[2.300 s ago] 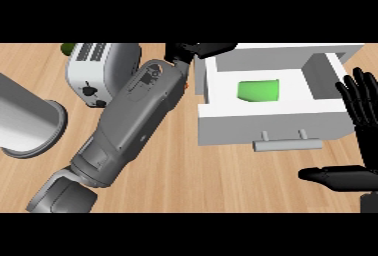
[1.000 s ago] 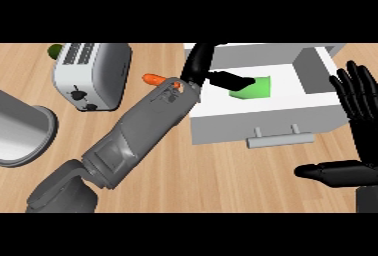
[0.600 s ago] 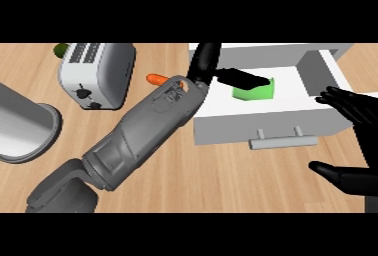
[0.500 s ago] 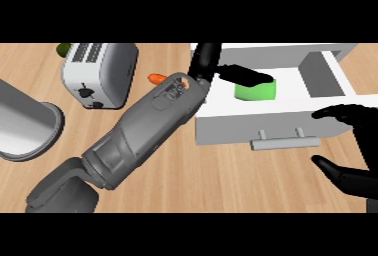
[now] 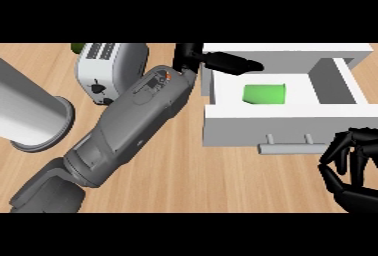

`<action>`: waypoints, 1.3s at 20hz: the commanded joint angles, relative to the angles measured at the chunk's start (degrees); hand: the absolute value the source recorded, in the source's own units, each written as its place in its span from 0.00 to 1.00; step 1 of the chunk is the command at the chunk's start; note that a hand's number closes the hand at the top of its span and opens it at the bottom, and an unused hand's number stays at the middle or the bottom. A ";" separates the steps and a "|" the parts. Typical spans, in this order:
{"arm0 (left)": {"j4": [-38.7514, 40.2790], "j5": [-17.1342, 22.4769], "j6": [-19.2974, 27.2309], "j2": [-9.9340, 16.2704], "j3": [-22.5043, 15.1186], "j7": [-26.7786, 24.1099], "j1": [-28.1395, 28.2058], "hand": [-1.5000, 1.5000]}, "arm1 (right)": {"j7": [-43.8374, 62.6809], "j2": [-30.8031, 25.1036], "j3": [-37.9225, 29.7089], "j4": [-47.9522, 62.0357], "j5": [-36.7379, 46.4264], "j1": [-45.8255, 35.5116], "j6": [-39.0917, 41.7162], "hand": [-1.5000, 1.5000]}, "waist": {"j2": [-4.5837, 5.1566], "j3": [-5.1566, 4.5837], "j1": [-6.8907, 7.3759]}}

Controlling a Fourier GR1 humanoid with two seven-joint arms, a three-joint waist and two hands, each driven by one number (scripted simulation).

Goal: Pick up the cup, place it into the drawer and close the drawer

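The green cup (image 5: 264,94) now lies inside the open drawer (image 5: 221,125), and the left hand (image 5: 221,61) has let go, its fingers straight above the rim. The right hand (image 5: 353,167) has come down near the handle (image 5: 292,148) with curled, empty fingers, so I think closing comes next.

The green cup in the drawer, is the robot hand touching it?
Apart. The head view shows white drawer floor between the left robot hand and the green cup.

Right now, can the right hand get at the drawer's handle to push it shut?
Probably yes. The right hand hangs just in front of the handle, fingers curled, nothing between them. The cup sits inside the drawer, and the left hand is over its back edge.
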 commanded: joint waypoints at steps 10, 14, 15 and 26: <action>-23.77 -0.64 -3.41 15.19 3.36 6.76 18.49 0.00 | -4.29 3.25 9.69 6.35 24.49 -0.84 -7.95 1.00 | -0.11 0.02 1.61; -29.47 0.43 -5.86 19.99 5.69 6.65 23.42 0.00 | -6.07 1.85 13.33 13.18 33.58 -5.72 -10.52 1.00 | -0.03 0.00 2.41; -32.42 -0.29 -1.71 18.04 4.84 9.30 22.96 0.00 | -10.00 1.69 15.25 16.00 35.35 -2.84 -10.74 1.00 | -0.09 0.06 2.09; -38.76 1.46 -9.97 25.89 10.88 6.07 35.46 0.00 | -13.15 4.12 23.34 45.34 57.82 -17.84 -24.82 1.00 | 0.44 0.06 2.45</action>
